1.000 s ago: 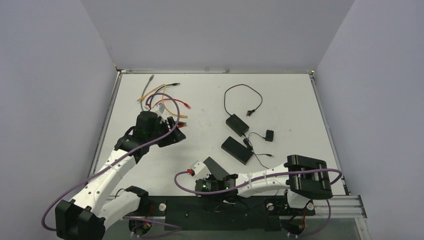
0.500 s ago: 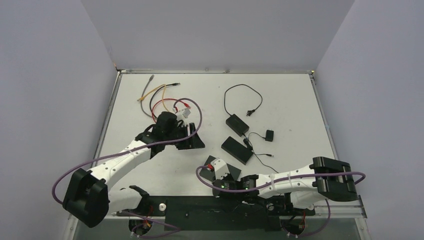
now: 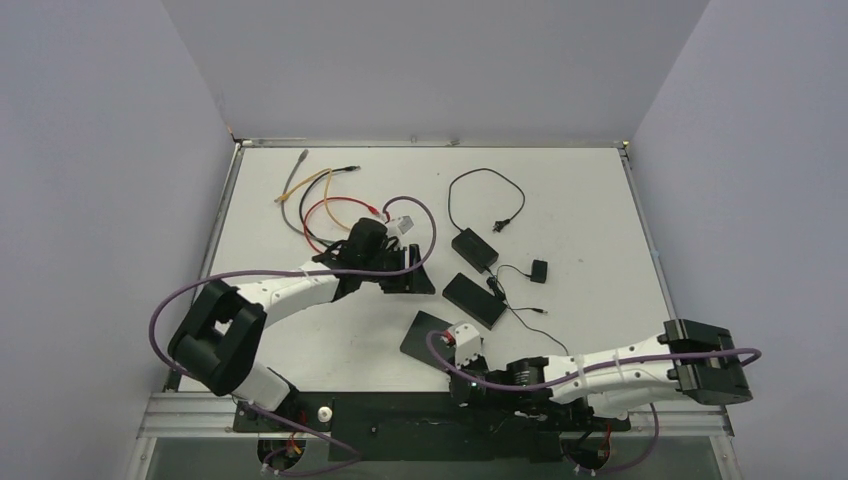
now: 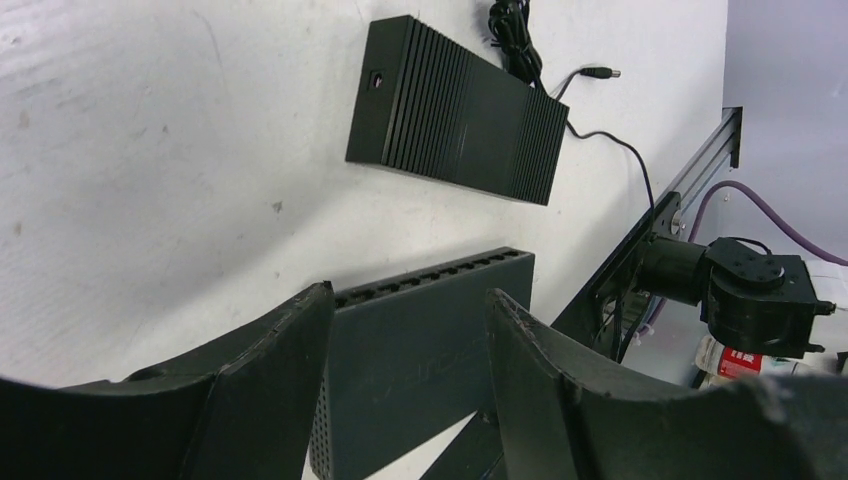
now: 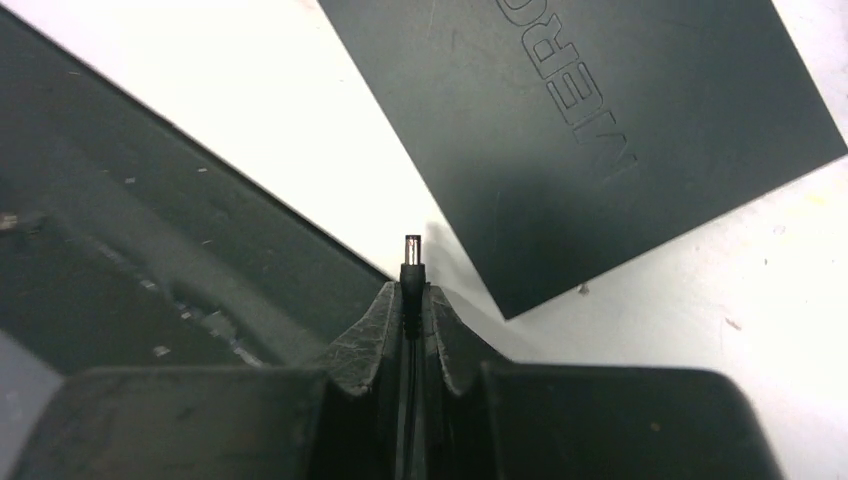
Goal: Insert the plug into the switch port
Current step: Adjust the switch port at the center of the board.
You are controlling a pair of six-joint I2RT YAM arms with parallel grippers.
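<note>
The switch (image 3: 428, 335) is a flat black box near the table's front edge. In the left wrist view the switch (image 4: 430, 350) shows a row of ports along its far edge. My left gripper (image 3: 420, 283) hangs just behind it, apart from it. The left gripper (image 4: 410, 293) is open, and the switch shows between its fingers. My right gripper (image 3: 452, 366) lies low at the switch's near side. The right gripper (image 5: 411, 290) is shut on the plug (image 5: 411, 258), a thin barrel plug. The metal tip sticks out just short of the lettered switch's (image 5: 600, 110) corner.
Two black power bricks (image 3: 473, 248) (image 3: 475, 298) with thin cables lie right of the switch. A small black adapter (image 3: 539, 271) and a loose barrel plug (image 3: 541, 312) are nearby. Coloured network cables (image 3: 320, 200) pile up at the back left. The black rail (image 5: 130, 230) runs beside the right gripper.
The left arm swung right from the cable pile to just behind the switch. The right arm stretched out rightward, its gripper sliding right along the front edge with the plug still held.
</note>
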